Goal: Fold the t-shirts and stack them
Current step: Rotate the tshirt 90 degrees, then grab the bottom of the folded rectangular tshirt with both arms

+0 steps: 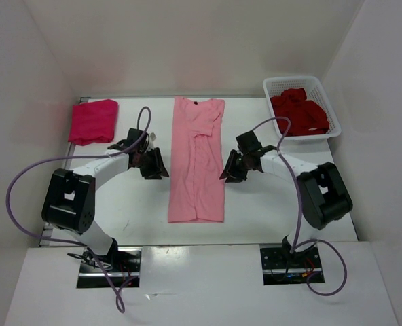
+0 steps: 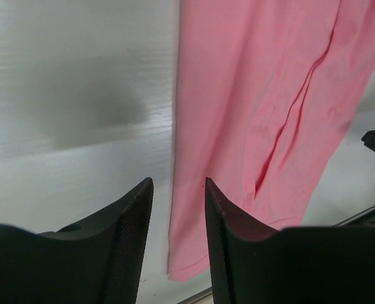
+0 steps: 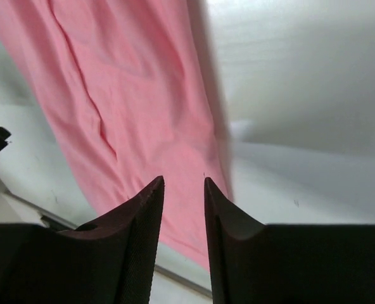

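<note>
Left end effector (image 1: 153,165), right end effector (image 1: 231,168): jaws parted, empty, flanking the light pink cloth t-shirt (image 1: 197,163), a lengthwise-folded strip on the white counter (image 1: 269,210). Magenta-red cloth t-shirt (image 1: 94,121), beyond left: folded. Dark crimson cloth t-shirt (image 1: 297,114), beyond right, in white plastic lattice basket (image 1: 323,87): crumpled. Stack: not begun.

cloth, plastic and tabletop finish

light pink shirt (image 1: 196,163), just ahead of left fingers (image 2: 130,240) and right fingers (image 3: 137,240): soft matt cloth, long creases. fingers: black matt plastic, finely textured inner faces. table (image 2: 80,158) under them: smooth white, faint sheen. basket (image 1: 290,80): white plastic lattice.
</note>
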Tool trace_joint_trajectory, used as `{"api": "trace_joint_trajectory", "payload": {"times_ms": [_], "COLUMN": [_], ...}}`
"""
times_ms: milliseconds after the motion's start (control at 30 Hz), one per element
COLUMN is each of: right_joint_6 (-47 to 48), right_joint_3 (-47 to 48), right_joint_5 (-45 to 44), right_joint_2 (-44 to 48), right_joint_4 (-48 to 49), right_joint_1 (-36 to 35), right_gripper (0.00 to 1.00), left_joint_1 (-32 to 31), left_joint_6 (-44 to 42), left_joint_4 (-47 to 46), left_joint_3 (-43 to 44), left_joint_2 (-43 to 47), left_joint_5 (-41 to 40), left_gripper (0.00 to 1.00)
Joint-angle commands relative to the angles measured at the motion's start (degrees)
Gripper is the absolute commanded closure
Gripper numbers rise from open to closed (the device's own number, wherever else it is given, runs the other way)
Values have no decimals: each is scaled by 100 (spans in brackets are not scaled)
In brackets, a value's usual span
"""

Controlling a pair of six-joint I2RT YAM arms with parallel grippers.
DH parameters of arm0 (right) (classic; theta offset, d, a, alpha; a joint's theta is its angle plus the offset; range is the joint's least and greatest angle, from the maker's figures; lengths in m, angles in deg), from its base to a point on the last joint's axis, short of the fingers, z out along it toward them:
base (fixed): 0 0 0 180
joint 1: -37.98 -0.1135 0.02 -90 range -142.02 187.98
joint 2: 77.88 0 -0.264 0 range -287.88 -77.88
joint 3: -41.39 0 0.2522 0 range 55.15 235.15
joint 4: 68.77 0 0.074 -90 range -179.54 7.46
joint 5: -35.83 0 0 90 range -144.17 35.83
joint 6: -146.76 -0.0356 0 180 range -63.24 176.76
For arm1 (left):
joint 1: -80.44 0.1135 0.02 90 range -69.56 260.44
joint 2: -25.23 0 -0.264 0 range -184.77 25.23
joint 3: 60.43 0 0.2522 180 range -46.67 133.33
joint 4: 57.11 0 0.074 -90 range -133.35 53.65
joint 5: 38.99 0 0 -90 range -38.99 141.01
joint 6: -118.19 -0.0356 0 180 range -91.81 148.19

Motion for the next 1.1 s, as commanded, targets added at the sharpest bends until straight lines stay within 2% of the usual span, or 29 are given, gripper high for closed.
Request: {"api": "trace_joint_trajectory", "payload": {"times_ms": [0, 133, 200, 233, 367, 433, 533, 600, 733, 1067], "right_joint_6": [-328, -829, -935, -1014, -1137, -1225, -1365, -1428, -1595, -1595], "right_joint_3": [-499, -1431, -1694, -1696, -1827, -1828, -1933, -2143, -2477, -2461], "right_joint_5": [43, 158, 238, 290, 430, 431, 510, 563, 563, 493], "right_joint_2": [701, 1309, 1563, 1617, 1697, 1574, 1521, 1573, 1714, 1486], "right_joint_4": [-297, -296, -366, -427, -428, -270, -112, -42, 178, 530], "right_joint_1": [6, -187, -275, -371, -688, -985, -1180, -1181, -1181, -1181], "right_gripper": [64, 64, 59, 53, 52, 52, 52, 55, 58, 63], "left_joint_1": [-253, -648, -1077, -1158, -1159, -1159, -1159, -1159, -1159, -1159], "left_joint_6": [-233, -50, 293, 398, 750, 812, 874, 935, 1041, 909], "left_joint_4": [307, 607, 730, 809, 1117, 1117, 951, 950, 670, 326], "left_joint_3": [-111, -858, -1061, -1122, -1422, -1474, -1606, -1606, -1808, -1861], "left_joint_2": [178, 643, 811, 881, 1373, 1304, 1198, 1198, 1066, 513], "left_joint_5": [234, 375, 436, 437, 235, 234, 419, 349, 349, 831], "left_gripper": [55, 56, 56, 56, 53, 50, 50, 50, 56, 56]}}
